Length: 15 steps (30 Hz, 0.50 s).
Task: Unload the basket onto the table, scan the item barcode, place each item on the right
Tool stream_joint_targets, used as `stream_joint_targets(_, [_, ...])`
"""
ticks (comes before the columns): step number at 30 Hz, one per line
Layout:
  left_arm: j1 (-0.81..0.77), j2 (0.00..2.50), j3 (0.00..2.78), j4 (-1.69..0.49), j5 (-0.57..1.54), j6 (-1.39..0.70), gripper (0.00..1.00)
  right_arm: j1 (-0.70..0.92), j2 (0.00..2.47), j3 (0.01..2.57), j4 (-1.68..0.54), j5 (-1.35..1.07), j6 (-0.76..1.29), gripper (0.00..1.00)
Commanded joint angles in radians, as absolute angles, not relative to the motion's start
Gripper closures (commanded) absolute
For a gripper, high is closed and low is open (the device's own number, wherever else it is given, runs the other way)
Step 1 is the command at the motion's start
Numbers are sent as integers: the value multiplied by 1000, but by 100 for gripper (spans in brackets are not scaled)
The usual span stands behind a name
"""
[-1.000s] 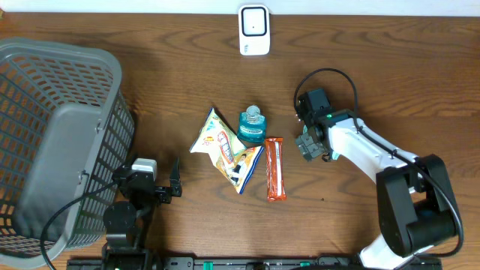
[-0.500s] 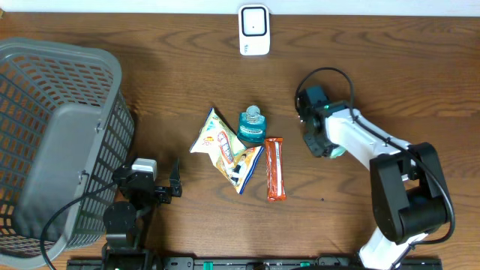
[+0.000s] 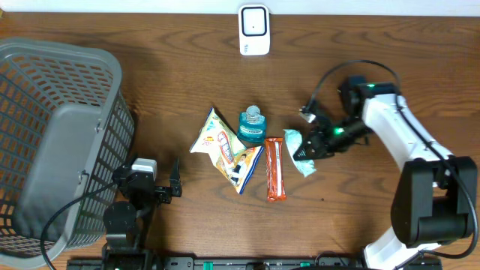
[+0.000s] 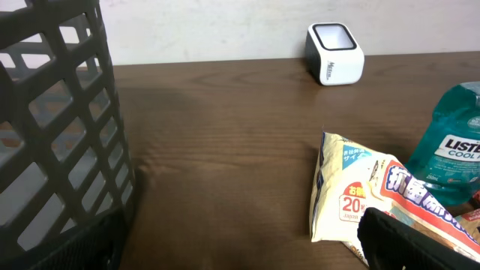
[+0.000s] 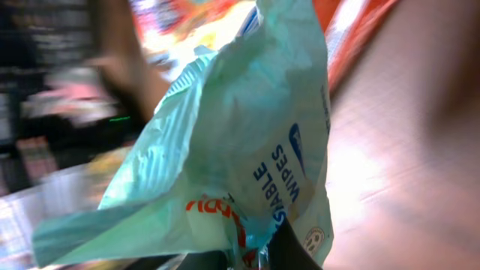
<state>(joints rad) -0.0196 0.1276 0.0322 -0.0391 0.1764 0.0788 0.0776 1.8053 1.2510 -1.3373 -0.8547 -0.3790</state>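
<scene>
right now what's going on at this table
The right gripper is shut on a pale green wipes packet, beside the orange snack bar. The left gripper sits open near the grey basket, holding nothing. A Listerine bottle and a snack bag lie mid-table. The white barcode scanner stands at the far edge, well away from the packet.

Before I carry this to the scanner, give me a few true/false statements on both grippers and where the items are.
1. The right gripper is shut on the wipes packet. True.
2. The left gripper holds the snack bag. False: it is open and empty; the bag lies on the table.
3. The scanner stands at the table's far edge. True.
4. The mouthwash bottle is in the basket. False: it is on the table beside the snack bag.
5. The orange bar is gripped. False: it lies on the table.
</scene>
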Motion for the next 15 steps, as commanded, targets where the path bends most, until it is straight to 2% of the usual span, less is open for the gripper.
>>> stream_joint_targets(1, [-18, 126, 4, -51, 175, 74, 2, 15, 1792, 1261, -1470, -1173, -557, 99])
stream_joint_targets(6, [-18, 126, 4, -51, 175, 74, 2, -34, 1791, 1259, -1703, -1350, -762, 99])
stream_joint_targets(15, [-18, 126, 4, -51, 175, 74, 2, -38, 1789, 1245, -1702, -1461, -705, 99])
